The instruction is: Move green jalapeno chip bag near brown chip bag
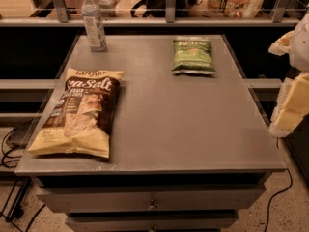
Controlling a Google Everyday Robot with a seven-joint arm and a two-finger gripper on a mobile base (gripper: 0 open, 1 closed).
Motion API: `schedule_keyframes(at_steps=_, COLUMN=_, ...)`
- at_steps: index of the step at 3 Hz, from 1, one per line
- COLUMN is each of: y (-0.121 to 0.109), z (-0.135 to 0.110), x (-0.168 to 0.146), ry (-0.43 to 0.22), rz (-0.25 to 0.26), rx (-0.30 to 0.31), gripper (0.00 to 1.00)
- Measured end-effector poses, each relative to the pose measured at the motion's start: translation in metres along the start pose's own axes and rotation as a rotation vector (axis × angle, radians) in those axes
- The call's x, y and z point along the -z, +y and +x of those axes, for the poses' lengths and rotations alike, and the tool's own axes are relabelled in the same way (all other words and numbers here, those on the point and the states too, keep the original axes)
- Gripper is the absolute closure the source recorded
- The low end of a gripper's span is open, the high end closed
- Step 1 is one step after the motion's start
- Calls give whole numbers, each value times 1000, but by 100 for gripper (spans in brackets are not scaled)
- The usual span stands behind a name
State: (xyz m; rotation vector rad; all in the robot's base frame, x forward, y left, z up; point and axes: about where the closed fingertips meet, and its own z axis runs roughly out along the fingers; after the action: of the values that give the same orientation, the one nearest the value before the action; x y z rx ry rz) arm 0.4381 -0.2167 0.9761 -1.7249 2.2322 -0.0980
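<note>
**Gripper opening: fully open; green bag not yet held**

Gripper (289, 114): pale shape at right edge of view, beyond the table's (193, 134) right side, well apart from both bags.

Green jalapeno chip bag (193, 56): lying flat, far right part of table, near back edge. Judged light, puffed, soft, glossy and likely slippery, with contents easily crushed. Best hold: across the middle or at a crimped edge, gently.

Brown chip bag (82, 112): lying flat at front left, close to left edge.

Room: open tabletop between bags, enough for a leftward carry. Upright water bottle (94, 21) at back left, to be avoided.
</note>
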Motion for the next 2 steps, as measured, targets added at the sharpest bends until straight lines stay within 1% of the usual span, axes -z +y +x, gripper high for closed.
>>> schedule_keyframes(at_steps=1, y=-1, z=-1, x=1, ry=-7, rz=6, rx=-1, gripper=0)
schedule_keyframes(at_steps=2, y=-13, z=-11, x=-9, ry=-107, rz=-6, rx=-34, gripper=0)
